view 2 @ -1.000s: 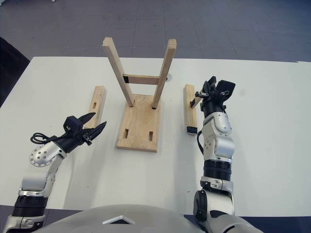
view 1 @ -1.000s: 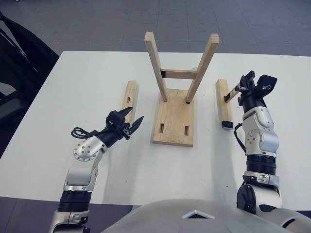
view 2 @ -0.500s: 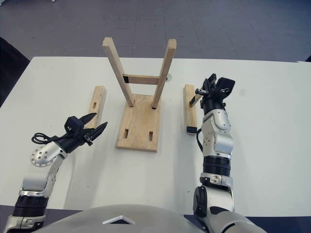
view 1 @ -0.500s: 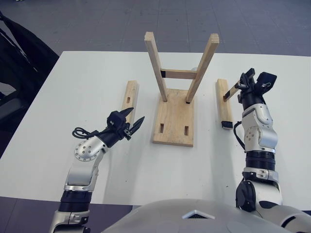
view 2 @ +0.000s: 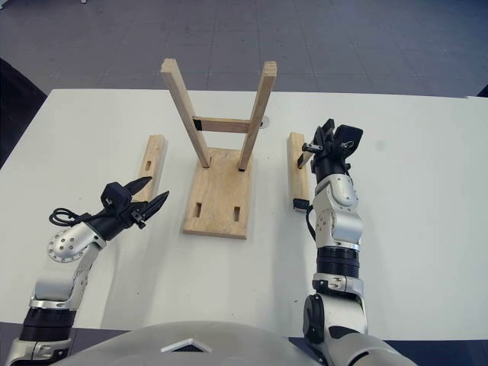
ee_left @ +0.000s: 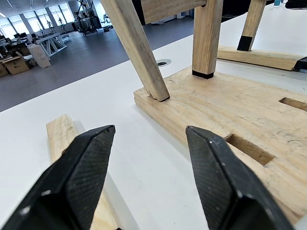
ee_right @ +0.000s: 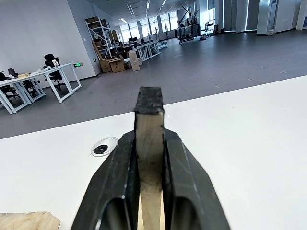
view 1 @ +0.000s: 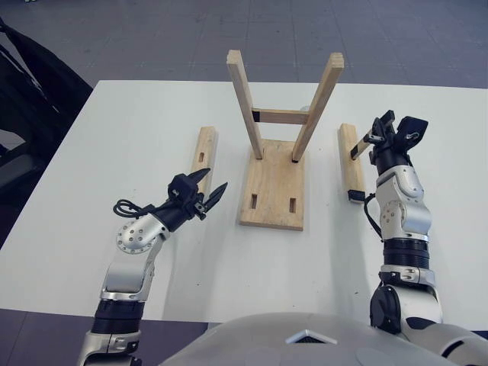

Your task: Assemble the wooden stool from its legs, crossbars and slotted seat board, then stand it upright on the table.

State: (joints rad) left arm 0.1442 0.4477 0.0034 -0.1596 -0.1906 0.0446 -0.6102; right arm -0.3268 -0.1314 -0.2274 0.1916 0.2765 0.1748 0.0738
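The left end effector [view 1: 216,180] hovers low over the counter [view 1: 130,145], its fingers [ee_left: 79,182] spread with nothing between them. A loose leg [view 1: 203,154] lies flat just past its tips, and nothing lies between the 2. To the right of this end effector, near but apart, the seat board [view 1: 272,191] lies flat. 2 standing legs [view 1: 245,103] rise from the board's far end, joined by a fitted crossbar [view 1: 282,116]. The 2 near slots [view 1: 253,201], on the side closest to this end effector, hold nothing.

The right end effector [view 1: 380,131] is clenched on a short crossbar [ee_right: 149,143] with black tips, held tilted above the counter. Just to its left a second loose leg [view 1: 350,160] lies flat, its black cap at the near end. Whether the bar's lower tip touches that leg cannot be told. The standing legs rise farther left, beyond the flat leg.

The left wrist view brings in the feet of the standing legs seated in the board, and the loose leg passing under 1 finger. The right wrist view adds a round cable port [ee_right: 103,147] set in the counter beyond the held bar.

White counter surface runs wide from the left end effector out to the left edge, and likewise from the right end effector out to the right edge.
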